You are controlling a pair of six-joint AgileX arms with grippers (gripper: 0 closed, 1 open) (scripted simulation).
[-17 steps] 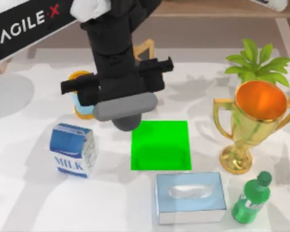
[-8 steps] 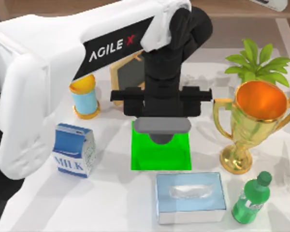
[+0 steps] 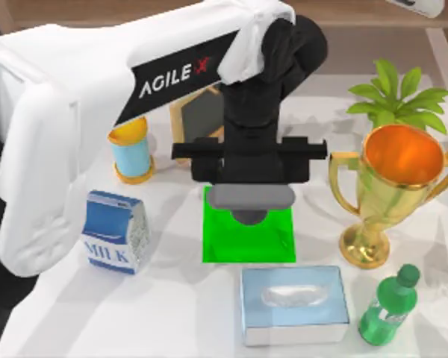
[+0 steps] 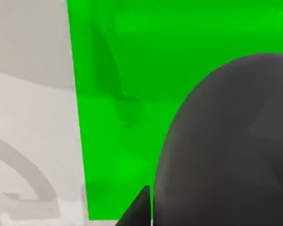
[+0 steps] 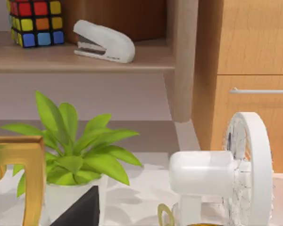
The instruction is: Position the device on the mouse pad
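Presently the left gripper (image 3: 251, 212) is hanging over the far edge of the green mouse pad (image 3: 248, 242), which is lying flat near the table's middle, between the milk carton (image 3: 113, 231) and the gold trophy (image 3: 392, 186), with the silver-blue tissue box (image 3: 293, 304) just in front of it. A grey rounded device, apparently a computer mouse (image 4: 226, 146), is sitting under the wrist camera with green mat showing beside it; the top view is showing its grey body (image 3: 252, 198) beneath the black gripper block. Whether the pincer is clamping it or has let go cannot be told, since the fingers are hidden.

Judgement: the placing step is in hand. The next move is calling for confirming the mouse is resting fully on the pad, parting the fingers, then lifting straight up without dragging it off the far edge.

The right arm is parked off to the right, its camera facing a potted plant (image 5: 80, 150) and a white fan (image 5: 226, 169).
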